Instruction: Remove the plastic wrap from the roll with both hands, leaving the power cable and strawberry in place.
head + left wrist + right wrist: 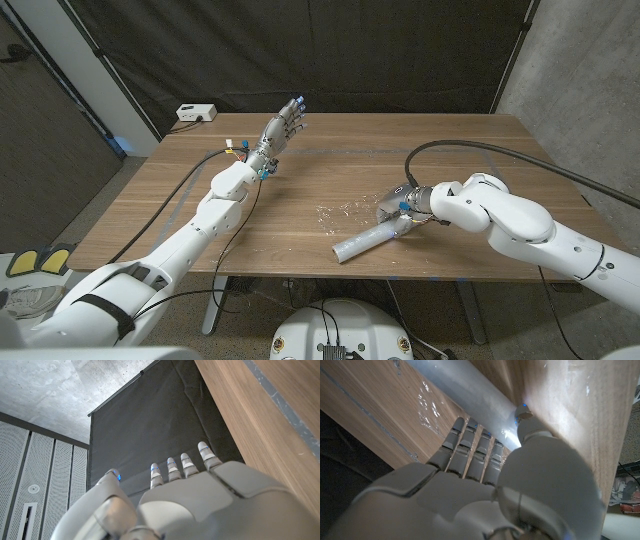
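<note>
A white roll (368,238) lies slantwise on the wooden table (480,150), near its front edge. My right hand (405,205) grips the roll's far end. In the right wrist view its fingers (470,445) lie along the roll (470,390) with the thumb on the other side. Clear, crinkled plastic wrap (338,212) is spread on the table beside the roll and glints by the tube (427,405). My left hand (283,125) is raised over the far left of the table, holding nothing. Its straight, spread fingers (182,462) point at the black curtain.
A white power strip (195,113) sits on the table's far left corner. A thick black cable (470,148) arcs over the right half of the table to my right arm. The black curtain (400,50) hangs behind the table, and its edge (250,425) runs beside my left hand.
</note>
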`<control>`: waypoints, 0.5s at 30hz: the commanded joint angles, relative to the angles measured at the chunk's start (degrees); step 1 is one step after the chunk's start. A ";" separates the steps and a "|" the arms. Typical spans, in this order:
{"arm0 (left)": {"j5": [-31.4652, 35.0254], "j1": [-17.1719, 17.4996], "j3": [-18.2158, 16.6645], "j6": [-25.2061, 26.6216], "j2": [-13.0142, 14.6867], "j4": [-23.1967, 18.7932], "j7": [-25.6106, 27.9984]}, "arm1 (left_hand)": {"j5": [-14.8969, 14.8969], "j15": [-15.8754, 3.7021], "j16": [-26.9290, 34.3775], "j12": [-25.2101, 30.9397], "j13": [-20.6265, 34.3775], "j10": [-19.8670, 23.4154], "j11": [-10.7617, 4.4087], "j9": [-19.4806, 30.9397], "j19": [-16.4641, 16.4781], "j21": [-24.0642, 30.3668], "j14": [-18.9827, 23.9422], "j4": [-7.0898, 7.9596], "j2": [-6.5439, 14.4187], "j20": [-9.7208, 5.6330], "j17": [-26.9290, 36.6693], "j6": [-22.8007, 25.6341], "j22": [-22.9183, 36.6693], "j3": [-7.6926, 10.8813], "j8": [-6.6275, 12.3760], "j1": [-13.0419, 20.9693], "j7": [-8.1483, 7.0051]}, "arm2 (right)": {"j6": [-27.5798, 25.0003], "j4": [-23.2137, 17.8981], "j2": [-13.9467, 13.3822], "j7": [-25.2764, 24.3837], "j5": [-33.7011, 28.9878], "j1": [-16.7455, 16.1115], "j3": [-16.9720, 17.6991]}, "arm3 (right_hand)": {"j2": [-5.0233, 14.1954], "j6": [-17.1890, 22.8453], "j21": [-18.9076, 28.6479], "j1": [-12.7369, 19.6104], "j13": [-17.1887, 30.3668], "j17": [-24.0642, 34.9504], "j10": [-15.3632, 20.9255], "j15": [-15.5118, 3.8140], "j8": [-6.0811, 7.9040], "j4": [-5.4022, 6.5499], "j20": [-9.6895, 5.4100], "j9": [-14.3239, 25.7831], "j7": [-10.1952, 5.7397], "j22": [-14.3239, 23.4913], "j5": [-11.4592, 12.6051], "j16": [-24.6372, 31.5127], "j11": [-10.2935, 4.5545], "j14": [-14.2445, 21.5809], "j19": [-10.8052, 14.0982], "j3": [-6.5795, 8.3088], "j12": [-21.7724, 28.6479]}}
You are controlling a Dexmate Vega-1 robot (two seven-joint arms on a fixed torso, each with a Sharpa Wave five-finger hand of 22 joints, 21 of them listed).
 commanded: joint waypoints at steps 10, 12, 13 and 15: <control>0.15 0.92 -0.19 0.30 0.69 -1.45 0.69 | 0.39 0.23 0.08 -0.14 0.20 0.27 -0.21 0.21 0.24 -0.27 0.28 -0.01 0.15 0.43 0.31 0.37 0.14 -0.41 0.05 -0.31 -0.35 | -3.16 2.72 0.41 -9.57 2.29 -3.98 1.47 | 6.02 14.17 7.50 4.36 3.72 7.54 16.87 -9.63 3.12 0.74 -4.24 0.59 -1.99 2.74 -0.17 9.40 -2.75 12.31 2.59 -4.13 6.79; 0.24 0.90 -0.16 0.29 0.71 -1.52 0.74 | 0.39 0.22 0.06 -0.14 0.20 0.26 -0.23 0.21 0.25 -0.28 0.24 0.00 0.14 0.42 0.30 0.38 0.14 -0.42 0.06 -0.33 -0.34 | -3.92 2.86 0.71 -10.90 2.70 -4.19 1.82 | 6.16 14.15 7.87 4.36 3.99 7.93 17.27 -9.69 3.10 0.83 -4.25 0.65 -1.96 2.91 -0.20 9.75 -2.84 12.58 2.51 -4.39 7.06; 0.24 0.90 -0.16 0.32 0.72 -1.59 0.76 | 0.40 0.21 0.05 -0.17 0.20 0.20 -0.24 0.21 0.25 -0.28 0.23 0.00 0.14 0.41 0.30 0.38 0.14 -0.43 0.06 -0.33 -0.36 | -4.26 2.86 0.80 -11.72 2.63 -4.30 1.94 | 6.17 14.21 8.01 4.37 4.10 8.09 17.33 -9.67 3.12 0.83 -4.31 0.67 -1.86 2.97 -0.20 9.89 -2.95 12.66 2.48 -4.50 7.14; 0.30 0.89 -0.14 0.36 0.78 -1.70 0.80 | 0.41 0.25 0.06 -0.17 0.20 0.19 0.01 0.21 0.28 -0.29 0.25 0.01 0.13 0.42 0.30 0.38 0.13 -0.45 0.06 -0.35 -0.33 | -5.02 2.91 1.15 -13.22 3.26 -4.53 2.41 | 6.43 14.44 8.39 4.50 4.38 8.36 17.65 -9.70 3.21 0.86 -4.29 0.73 -1.63 3.12 -0.15 9.99 -2.59 12.65 2.44 -4.59 7.40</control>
